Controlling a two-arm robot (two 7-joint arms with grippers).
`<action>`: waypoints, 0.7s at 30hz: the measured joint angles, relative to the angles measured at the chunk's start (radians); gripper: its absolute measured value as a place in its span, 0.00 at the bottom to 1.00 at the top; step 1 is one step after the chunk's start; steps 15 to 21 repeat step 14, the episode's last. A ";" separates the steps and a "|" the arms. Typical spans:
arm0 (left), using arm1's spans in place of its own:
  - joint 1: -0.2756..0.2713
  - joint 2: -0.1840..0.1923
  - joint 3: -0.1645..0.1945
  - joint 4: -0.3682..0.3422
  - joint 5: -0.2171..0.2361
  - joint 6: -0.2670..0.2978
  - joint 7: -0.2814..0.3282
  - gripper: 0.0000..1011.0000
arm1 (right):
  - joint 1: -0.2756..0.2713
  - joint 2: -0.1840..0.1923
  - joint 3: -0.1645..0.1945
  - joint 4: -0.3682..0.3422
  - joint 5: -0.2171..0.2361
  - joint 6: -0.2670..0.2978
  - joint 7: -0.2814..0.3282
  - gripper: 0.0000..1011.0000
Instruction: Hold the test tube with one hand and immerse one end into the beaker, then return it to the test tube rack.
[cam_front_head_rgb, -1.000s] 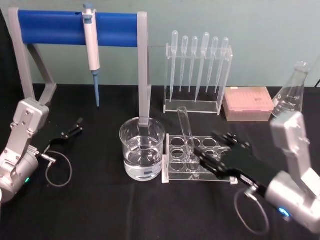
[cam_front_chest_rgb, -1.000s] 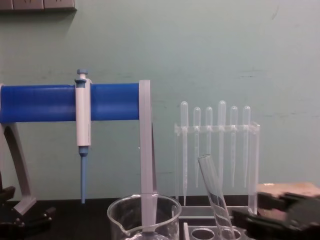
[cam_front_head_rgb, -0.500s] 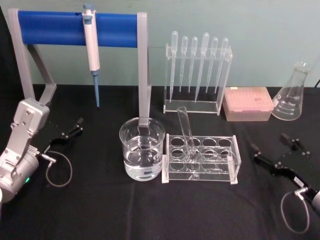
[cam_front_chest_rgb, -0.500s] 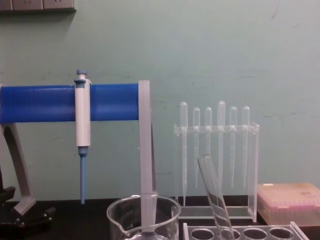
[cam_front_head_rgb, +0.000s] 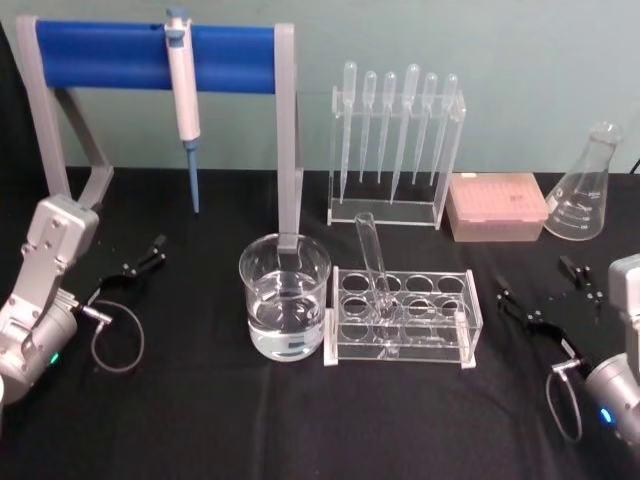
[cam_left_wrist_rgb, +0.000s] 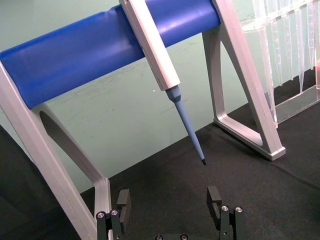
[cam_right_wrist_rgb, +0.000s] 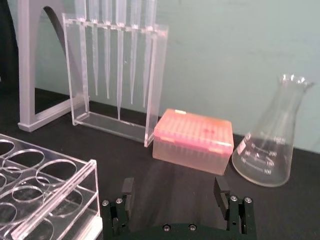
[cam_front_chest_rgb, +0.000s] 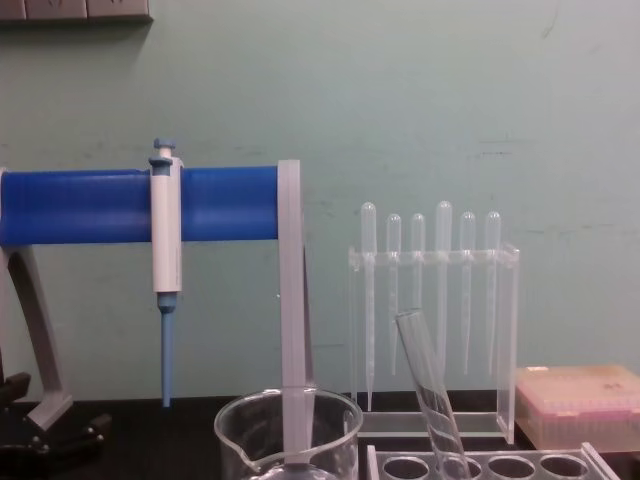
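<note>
Pale green wall (cam_front_chest_rgb: 450, 100) behind, black cloth-covered table (cam_front_head_rgb: 200, 420) in front, grey wall sockets (cam_front_chest_rgb: 75, 10) at top edge

One test tube (cam_front_head_rgb: 372, 262) leans in one clear rack (cam_front_head_rgb: 462, 330), which has eight round holes in two rows of four. One beaker (cam_front_head_rgb: 284, 297) of clear liquid stands just beside that rack. Six thin bulb-topped pipettes (cam_front_head_rgb: 410, 120) hang in one clear stand (cam_front_head_rgb: 455, 150). One white pipettor (cam_front_head_rgb: 182, 85) with a blue tip hangs on one blue-barred frame (cam_front_head_rgb: 110, 55). There is one pink tip box (cam_front_head_rgb: 496, 207) and one conical flask (cam_front_head_rgb: 584, 188). Two tools sit on the counter (cam_front_head_rgb: 200, 420): the left tool (cam_front_head_rgb: 145, 257) and the right tool (cam_front_head_rgb: 548, 292), each with its two fingers spread apart.
</note>
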 joint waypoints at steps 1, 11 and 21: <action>0.000 0.000 0.000 0.000 0.000 0.000 0.000 0.99 | 0.003 -0.003 -0.001 0.005 -0.008 -0.010 -0.002 0.99; 0.000 0.000 0.000 0.000 0.000 0.000 0.000 0.99 | 0.005 -0.012 -0.004 0.010 -0.036 -0.037 -0.017 0.99; 0.000 0.000 0.000 0.000 0.000 0.000 0.000 0.99 | 0.005 -0.012 -0.004 0.009 -0.034 -0.035 -0.016 0.99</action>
